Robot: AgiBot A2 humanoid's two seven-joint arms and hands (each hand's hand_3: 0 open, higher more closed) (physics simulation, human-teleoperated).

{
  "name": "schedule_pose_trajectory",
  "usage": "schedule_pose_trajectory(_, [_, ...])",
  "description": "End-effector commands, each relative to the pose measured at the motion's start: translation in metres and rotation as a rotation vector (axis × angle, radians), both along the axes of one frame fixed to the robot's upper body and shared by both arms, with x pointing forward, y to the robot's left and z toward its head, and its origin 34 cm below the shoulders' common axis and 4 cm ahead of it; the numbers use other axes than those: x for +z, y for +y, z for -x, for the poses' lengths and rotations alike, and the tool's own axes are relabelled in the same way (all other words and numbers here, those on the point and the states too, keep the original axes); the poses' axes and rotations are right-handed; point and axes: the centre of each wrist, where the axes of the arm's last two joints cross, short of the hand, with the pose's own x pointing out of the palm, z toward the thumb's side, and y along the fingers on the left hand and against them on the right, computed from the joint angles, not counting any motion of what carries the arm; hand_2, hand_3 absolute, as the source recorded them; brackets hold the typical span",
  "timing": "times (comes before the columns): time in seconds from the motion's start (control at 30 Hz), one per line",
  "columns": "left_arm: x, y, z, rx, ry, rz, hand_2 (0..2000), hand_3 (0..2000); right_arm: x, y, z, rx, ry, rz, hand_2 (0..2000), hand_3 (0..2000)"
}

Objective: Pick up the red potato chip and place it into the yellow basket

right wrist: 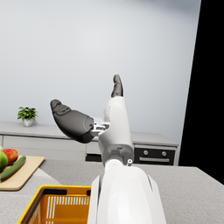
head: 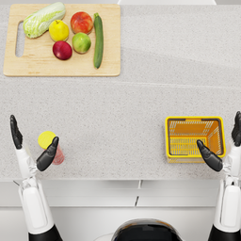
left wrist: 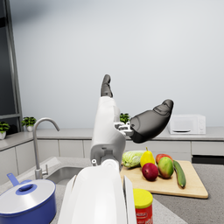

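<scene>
The red potato chip can [head: 51, 149] with a yellow lid stands upright on the counter near its front left edge; the left wrist view shows the chip can [left wrist: 143, 206] beside the forearm. My left hand [head: 32, 143] is open with fingers spread wide, its thumb above the can's right side and holding nothing. The yellow basket [head: 195, 120] sits at the front right and looks empty; its rim [right wrist: 52, 192] shows in the right wrist view. Over the basket's right end my right hand [head: 221, 148] is open too.
A wooden cutting board [head: 61, 68] at the back left carries a cabbage, a cucumber [head: 98, 39] and several fruits. The left wrist view shows a sink with a faucet [left wrist: 41, 144] and a blue pot [left wrist: 27, 203] off to the left.
</scene>
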Motion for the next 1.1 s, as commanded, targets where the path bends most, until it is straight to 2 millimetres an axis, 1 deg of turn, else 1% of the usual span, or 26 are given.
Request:
schedule_pose_trajectory(0.03, [-0.013,-0.004,0.0,-0.009,0.045,0.005,0,0,0.002,0.003,0.001,0.003,-0.01,0.013,0,0])
schedule_pose_trajectory(0.13, [-0.036,-0.009,-0.005,-0.019,0.138,0.014,0,0,-0.002,0.008,0.0,0.011,0.006,0.027,0,0])
schedule_pose_trajectory(0.2, [-0.057,-0.009,-0.011,-0.021,0.218,0.038,0,0,-0.004,0.011,-0.003,0.02,0.016,0.031,0,0])
schedule_pose_trajectory(0.27, [-0.077,-0.006,-0.017,-0.016,0.293,0.058,0,0,-0.005,0.016,-0.004,0.038,0.02,0.035,0,0])
schedule_pose_trajectory(0.37, [-0.102,0.002,-0.027,0.003,0.392,0.089,0,0,-0.006,0.016,-0.002,0.035,0.02,0.032,0,0])
schedule_pose_trajectory(0.53, [-0.146,0.008,-0.035,0.023,0.556,0.143,0,0,-0.004,0.021,-0.003,0.052,0.012,0.032,0,0])
schedule_pose_trajectory(0.67, [-0.171,0.003,-0.036,0.011,0.647,0.164,0,0,-0.005,0.024,-0.006,0.063,0.017,0.028,0,0])
schedule_pose_trajectory(0.77, [-0.186,0.0,-0.04,0.004,0.705,0.178,0,0,-0.006,0.026,-0.006,0.07,0.02,0.026,0,0])
schedule_pose_trajectory(0.83, [-0.19,-0.002,-0.042,0.0,0.72,0.183,0,0,-0.007,0.028,-0.007,0.077,0.024,0.024,0,0])
schedule_pose_trajectory(0.9, [-0.188,-0.003,-0.047,0.0,0.715,0.191,0,0,-0.007,0.028,-0.007,0.076,0.023,0.021,0,0])
schedule_pose_trajectory(0.93, [-0.184,-0.001,-0.048,0.007,0.698,0.196,1361,327,-0.007,0.028,-0.007,0.076,0.023,0.02,0,0])
schedule_pose_trajectory(0.97, [-0.181,0.002,-0.05,0.012,0.687,0.204,2000,653,-0.008,0.029,-0.007,0.08,0.026,0.019,0,0])
schedule_pose_trajectory(1.03, [-0.176,0.002,-0.051,-0.032,0.675,0.196,2000,1307,-0.01,0.03,-0.007,0.083,0.033,0.016,0,0])
schedule_pose_trajectory(1.1, [-0.153,0.003,-0.055,-0.06,0.597,0.172,2000,1960,-0.013,0.034,-0.006,0.098,0.045,0.017,0,0])
